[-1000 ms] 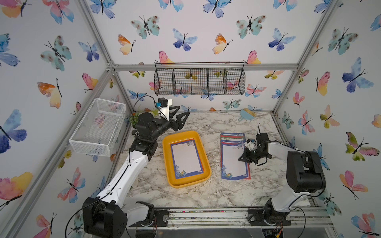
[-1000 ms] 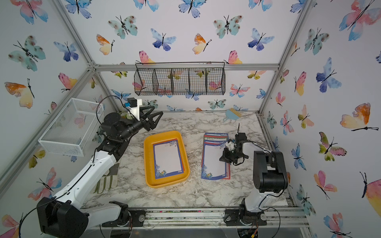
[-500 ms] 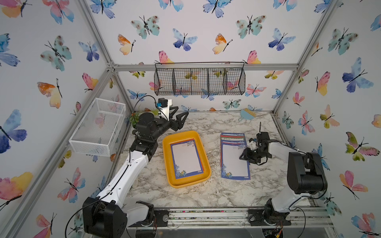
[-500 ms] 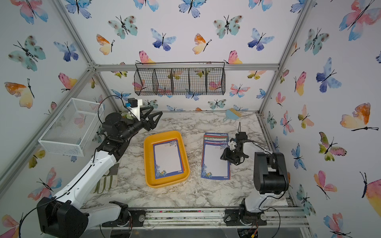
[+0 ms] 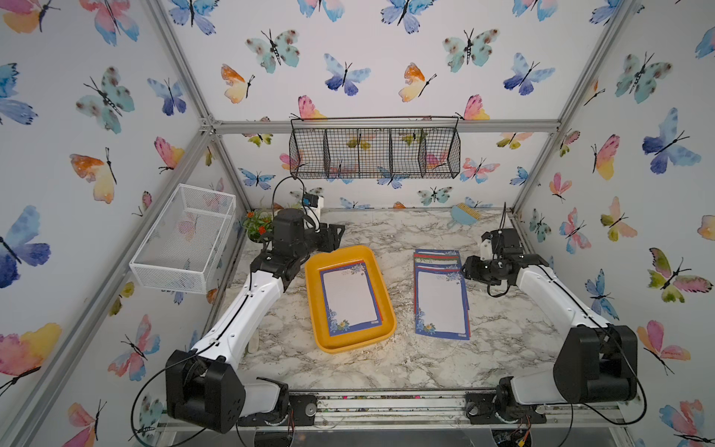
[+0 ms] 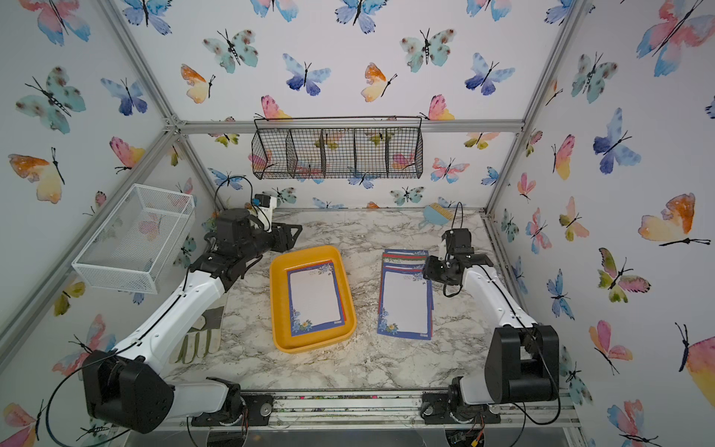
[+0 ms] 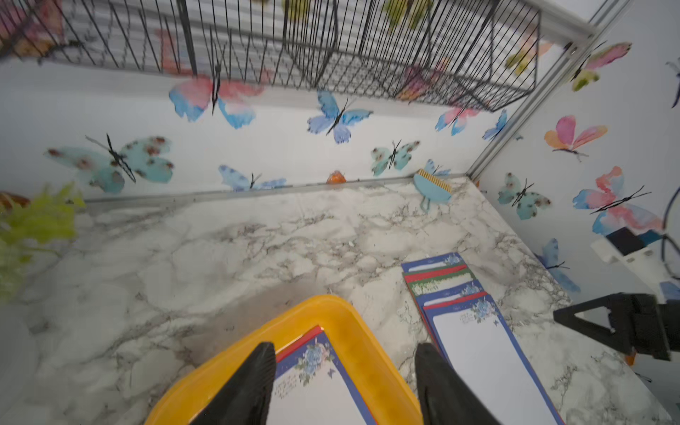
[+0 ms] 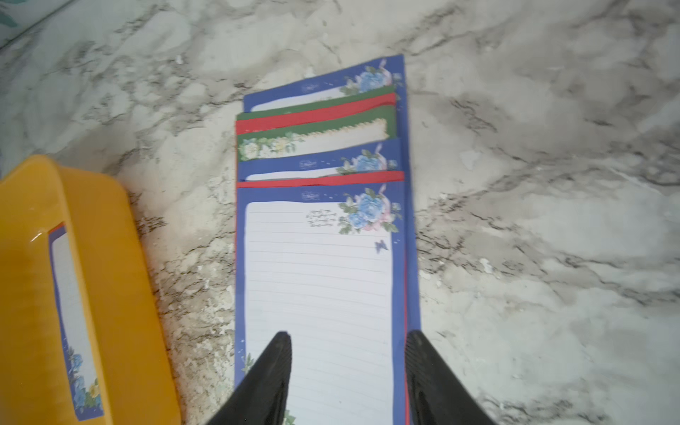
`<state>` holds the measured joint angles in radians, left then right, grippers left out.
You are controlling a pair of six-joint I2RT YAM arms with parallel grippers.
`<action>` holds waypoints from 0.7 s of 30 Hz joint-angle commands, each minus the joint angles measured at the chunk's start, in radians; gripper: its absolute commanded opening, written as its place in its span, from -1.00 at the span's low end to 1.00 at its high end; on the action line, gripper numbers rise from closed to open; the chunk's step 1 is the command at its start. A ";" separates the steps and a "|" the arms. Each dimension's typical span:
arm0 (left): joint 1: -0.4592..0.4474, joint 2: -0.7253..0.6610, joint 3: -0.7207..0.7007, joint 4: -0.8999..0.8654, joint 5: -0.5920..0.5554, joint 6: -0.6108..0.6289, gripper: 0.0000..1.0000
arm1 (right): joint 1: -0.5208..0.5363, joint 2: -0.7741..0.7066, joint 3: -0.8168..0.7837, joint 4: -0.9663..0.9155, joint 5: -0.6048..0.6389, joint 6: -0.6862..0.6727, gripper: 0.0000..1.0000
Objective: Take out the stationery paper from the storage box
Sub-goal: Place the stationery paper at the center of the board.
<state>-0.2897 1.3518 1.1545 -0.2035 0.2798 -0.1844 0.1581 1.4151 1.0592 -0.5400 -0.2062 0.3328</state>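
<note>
At box (image 5: 312, 302) 12 o'clock rim | left gripper (image 7: 344, 349) jaws apart, empty | paper (image 5: 350, 300) lies inside; pile (image 5: 441, 302) at box's 3 o'clock | right gripper (image 8: 347, 334) parted, empty, over pile | advise: pinch top sheet's far edge only, lift flat

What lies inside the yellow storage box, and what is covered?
A blue-bordered sheet lies on top inside the storage box; a red-bordered sheet peeks from beneath. Anything below is covered.

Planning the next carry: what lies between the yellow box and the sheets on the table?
Only bare marble tabletop between the storage box and the laid-out sheets; both top views show it.
</note>
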 commanded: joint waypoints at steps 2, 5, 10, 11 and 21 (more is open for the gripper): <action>-0.022 0.041 -0.035 -0.279 -0.009 -0.002 0.14 | 0.154 0.005 -0.001 0.131 -0.103 0.082 -0.03; -0.028 0.048 -0.061 -0.327 -0.074 -0.016 0.08 | 0.255 0.042 0.018 0.197 -0.126 0.116 -0.02; -0.032 0.166 -0.017 -0.465 -0.211 -0.043 0.03 | 0.386 0.135 0.020 0.351 -0.200 0.158 -0.02; -0.032 0.197 0.002 -0.499 -0.227 -0.048 0.05 | 0.407 0.157 0.029 0.357 -0.200 0.159 -0.02; -0.035 0.329 0.021 -0.492 -0.192 -0.092 0.16 | 0.538 0.273 0.061 0.410 -0.190 0.205 -0.02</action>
<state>-0.3222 1.6726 1.1549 -0.6754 0.0887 -0.2558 0.6758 1.6650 1.0916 -0.1658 -0.3840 0.5133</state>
